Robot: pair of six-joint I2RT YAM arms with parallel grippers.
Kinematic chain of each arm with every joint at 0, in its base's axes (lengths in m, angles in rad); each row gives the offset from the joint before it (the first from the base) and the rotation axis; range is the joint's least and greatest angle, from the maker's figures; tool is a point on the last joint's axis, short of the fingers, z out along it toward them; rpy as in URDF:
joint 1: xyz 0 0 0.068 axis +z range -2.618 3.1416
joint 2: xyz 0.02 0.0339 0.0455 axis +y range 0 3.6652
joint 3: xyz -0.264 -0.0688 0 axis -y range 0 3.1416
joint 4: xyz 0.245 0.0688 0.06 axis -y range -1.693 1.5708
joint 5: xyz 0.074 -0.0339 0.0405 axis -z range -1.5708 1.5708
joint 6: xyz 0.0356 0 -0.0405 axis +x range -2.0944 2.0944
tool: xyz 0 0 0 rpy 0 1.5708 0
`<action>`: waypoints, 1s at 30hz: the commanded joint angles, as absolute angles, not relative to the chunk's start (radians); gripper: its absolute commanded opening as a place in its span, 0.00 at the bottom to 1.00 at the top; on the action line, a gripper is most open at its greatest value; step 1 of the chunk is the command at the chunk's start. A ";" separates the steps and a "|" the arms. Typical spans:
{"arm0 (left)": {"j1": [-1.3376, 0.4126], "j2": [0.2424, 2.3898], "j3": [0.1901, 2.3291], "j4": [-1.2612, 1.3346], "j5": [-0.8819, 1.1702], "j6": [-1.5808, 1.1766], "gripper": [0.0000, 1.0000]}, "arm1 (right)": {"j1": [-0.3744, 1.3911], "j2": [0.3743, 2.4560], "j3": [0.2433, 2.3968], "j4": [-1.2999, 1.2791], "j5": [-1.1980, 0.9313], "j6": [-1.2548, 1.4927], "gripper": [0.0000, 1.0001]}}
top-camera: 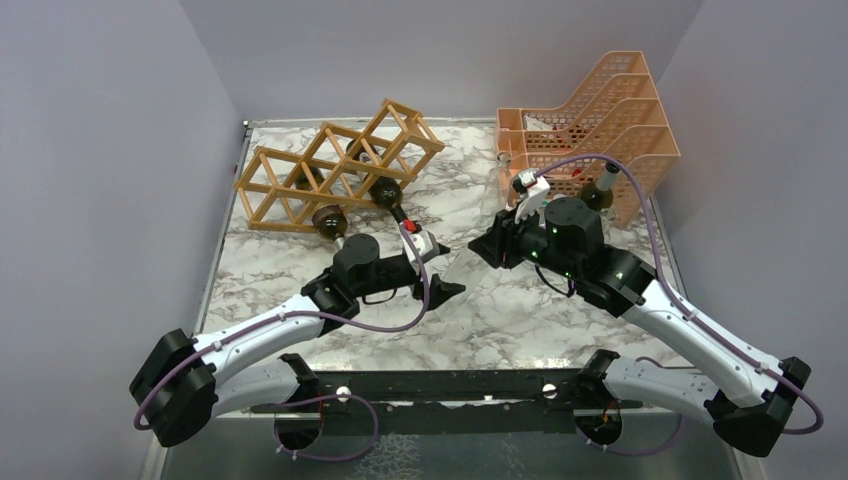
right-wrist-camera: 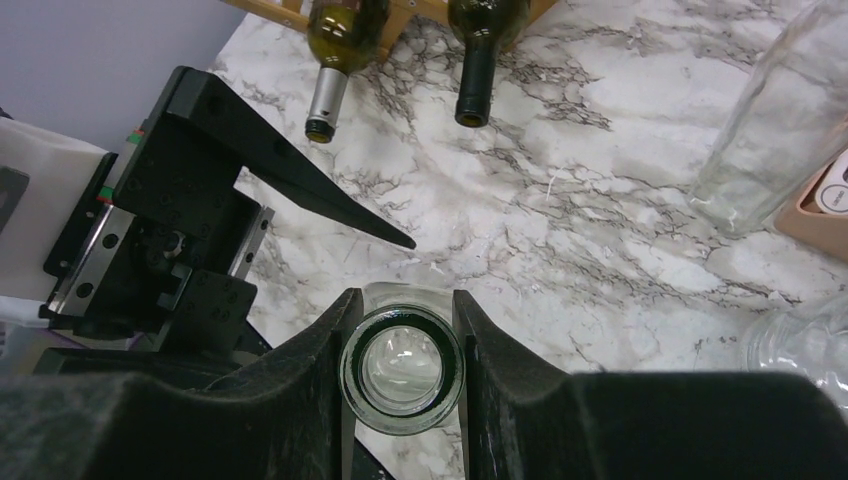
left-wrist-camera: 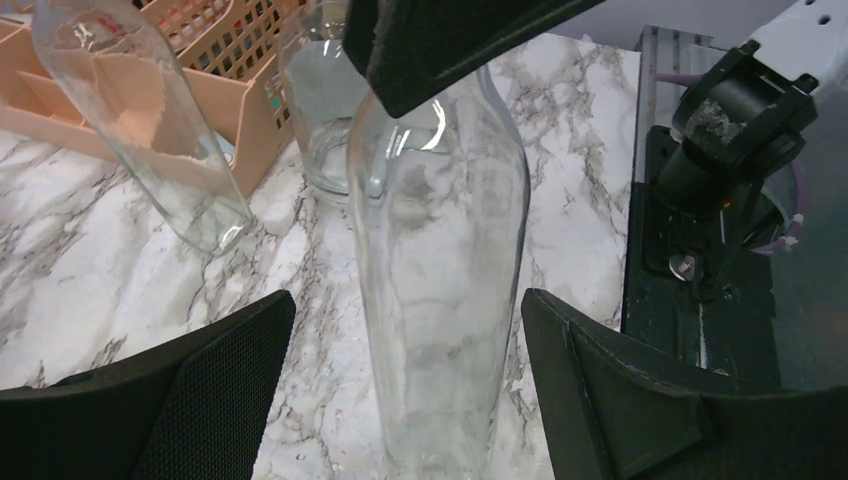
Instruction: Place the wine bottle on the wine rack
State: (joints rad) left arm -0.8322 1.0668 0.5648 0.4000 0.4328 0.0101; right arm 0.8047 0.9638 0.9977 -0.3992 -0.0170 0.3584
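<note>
Wine bottle [left-wrist-camera: 440, 250] upright, wine rack [top-camera: 340, 170] at eleven o'clock.
Right pincer [right-wrist-camera: 404, 305] clamps its neck; left pincer [left-wrist-camera: 408, 310] gapes around its body.

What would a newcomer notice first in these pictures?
A clear wine bottle stands upright mid-table, the right jaws shut on its neck and the left jaws open on either side of its body. At the back left, the wooden wine rack already holds two dark bottles. A peach mesh tray sits back right.

Left fingers [left-wrist-camera: 200, 400] spread wide; right fingers [right-wrist-camera: 300, 400] pinched close, pointing mostly sideways.
</note>
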 commanded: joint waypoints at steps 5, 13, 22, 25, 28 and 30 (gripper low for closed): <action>-0.845 1.110 0.557 0.499 0.564 0.047 0.89 | 0.805 0.941 1.082 -0.294 -0.053 0.344 0.02; -0.851 1.142 0.550 0.531 0.508 0.098 0.83 | 0.805 0.908 1.047 -0.246 -0.104 0.352 0.02; -0.853 1.164 0.559 0.535 0.412 0.157 0.51 | 0.805 0.903 1.048 -0.275 -0.138 0.363 0.03; -0.853 1.176 0.579 0.535 0.366 0.190 0.05 | 0.805 0.903 1.066 -0.313 -0.140 0.358 0.12; -0.853 1.172 0.602 0.535 0.325 0.249 0.00 | 0.805 0.903 1.101 -0.402 -0.114 0.353 0.47; -0.853 1.158 0.616 0.535 0.308 0.323 0.00 | 0.805 0.903 1.132 -0.480 -0.091 0.331 0.62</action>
